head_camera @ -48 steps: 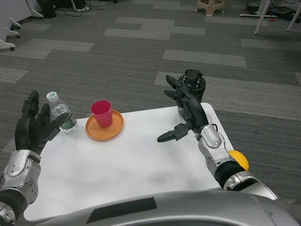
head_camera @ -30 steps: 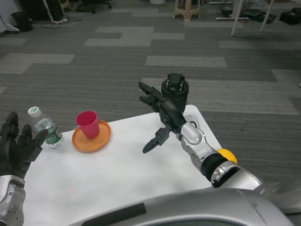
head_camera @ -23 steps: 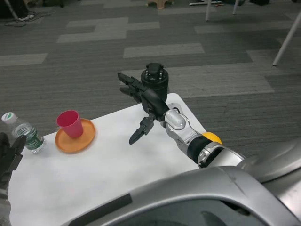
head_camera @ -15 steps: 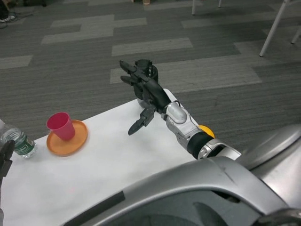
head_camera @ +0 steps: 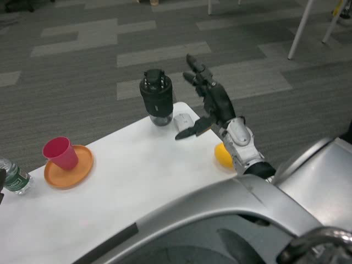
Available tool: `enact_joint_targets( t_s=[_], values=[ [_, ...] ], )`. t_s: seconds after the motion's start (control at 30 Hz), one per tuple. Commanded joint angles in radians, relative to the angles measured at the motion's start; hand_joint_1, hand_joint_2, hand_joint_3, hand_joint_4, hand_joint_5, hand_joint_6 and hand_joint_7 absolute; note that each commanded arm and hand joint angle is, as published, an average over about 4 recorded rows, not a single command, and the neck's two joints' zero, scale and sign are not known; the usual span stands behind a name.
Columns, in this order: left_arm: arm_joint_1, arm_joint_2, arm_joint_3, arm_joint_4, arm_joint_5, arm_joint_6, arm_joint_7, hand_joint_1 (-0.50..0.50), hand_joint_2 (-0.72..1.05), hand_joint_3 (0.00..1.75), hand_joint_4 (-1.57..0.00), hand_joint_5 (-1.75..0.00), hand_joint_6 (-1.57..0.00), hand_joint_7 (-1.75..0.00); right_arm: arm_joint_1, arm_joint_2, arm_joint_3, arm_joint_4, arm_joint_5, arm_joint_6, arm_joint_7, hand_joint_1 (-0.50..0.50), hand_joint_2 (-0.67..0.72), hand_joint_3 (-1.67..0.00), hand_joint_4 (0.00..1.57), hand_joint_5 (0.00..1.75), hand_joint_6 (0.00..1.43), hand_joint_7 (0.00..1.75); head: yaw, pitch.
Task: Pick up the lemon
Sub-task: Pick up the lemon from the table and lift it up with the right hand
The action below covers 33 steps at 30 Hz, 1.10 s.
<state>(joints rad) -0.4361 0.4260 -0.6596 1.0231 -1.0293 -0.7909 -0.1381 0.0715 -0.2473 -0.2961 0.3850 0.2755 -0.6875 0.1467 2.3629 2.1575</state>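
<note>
The yellow lemon [head_camera: 223, 155] lies at the right edge of the white table [head_camera: 137, 165], partly hidden behind my right forearm. My right hand [head_camera: 208, 104] hovers above and just behind the lemon, fingers spread wide and thumb pointing left, holding nothing. Of my left hand only a dark sliver [head_camera: 1, 181] shows at the far left edge, beside the water bottle; how its fingers lie is hidden.
A black cylindrical device [head_camera: 156, 103] stands at the table's far edge, with a small white object [head_camera: 182, 120] beside it. A pink cup [head_camera: 59, 153] stands on an orange plate [head_camera: 69, 168] at the left. A water bottle [head_camera: 15, 179] stands at the far left.
The camera has swung right, shifting the whole scene left. My right hand has moved right, off the black device, to above the lemon, which now shows more fully. The left hand has almost left the picture.
</note>
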Motion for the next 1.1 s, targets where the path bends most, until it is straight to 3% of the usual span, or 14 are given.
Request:
enact_joint_targets(
  t_s=[0.03, 0.17, 0.4, 0.6, 0.73, 1.1],
  values=[
    [-0.032, 0.008, -0.013, 0.014, 0.006, 0.016, 0.000, 0.50, 0.96, 0.09, 0.00, 0.00, 0.00, 0.00, 0.044, 0.010, -0.079, -0.038, 0.003, -0.008, -0.010, -0.12, -0.03, -0.18, 0.00, 0.48, 0.00, 0.00, -0.023, -0.007],
    [-0.054, 0.008, -0.036, 0.025, 0.005, 0.025, 0.000, 0.50, 0.96, 0.09, 0.00, 0.00, 0.00, 0.00, 0.087, 0.026, -0.165, -0.061, 0.005, -0.007, -0.013, -0.12, -0.03, -0.16, 0.00, 0.48, 0.00, 0.00, -0.047, -0.013],
    [-0.067, 0.013, -0.047, 0.029, 0.005, 0.030, 0.000, 0.50, 0.96, 0.09, 0.00, 0.00, 0.00, 0.00, 0.142, 0.031, -0.232, -0.065, 0.008, -0.004, -0.007, -0.12, -0.03, -0.18, 0.00, 0.48, 0.00, 0.00, -0.075, -0.005],
    [-0.069, 0.013, -0.064, 0.034, -0.007, 0.038, 0.001, 0.50, 0.96, 0.09, 0.00, 0.00, 0.00, 0.00, 0.198, 0.085, -0.304, -0.003, 0.011, -0.005, 0.007, -0.14, 0.08, -0.20, 0.00, 0.48, 0.00, 0.00, -0.087, 0.002],
    [-0.072, 0.012, -0.069, 0.039, -0.009, 0.038, 0.001, 0.50, 0.96, 0.09, 0.00, 0.00, 0.00, 0.00, 0.216, 0.107, -0.305, 0.035, 0.020, -0.005, 0.034, -0.19, 0.19, -0.24, 0.00, 0.48, 0.00, 0.00, -0.097, 0.004],
    [-0.087, 0.010, -0.096, 0.053, -0.018, 0.045, 0.002, 0.50, 0.96, 0.09, 0.00, 0.00, 0.00, 0.00, 0.222, 0.138, -0.277, 0.170, 0.043, -0.004, 0.134, -0.25, 0.44, -0.16, 0.00, 0.48, 0.00, 0.00, -0.122, 0.011]
  ],
)
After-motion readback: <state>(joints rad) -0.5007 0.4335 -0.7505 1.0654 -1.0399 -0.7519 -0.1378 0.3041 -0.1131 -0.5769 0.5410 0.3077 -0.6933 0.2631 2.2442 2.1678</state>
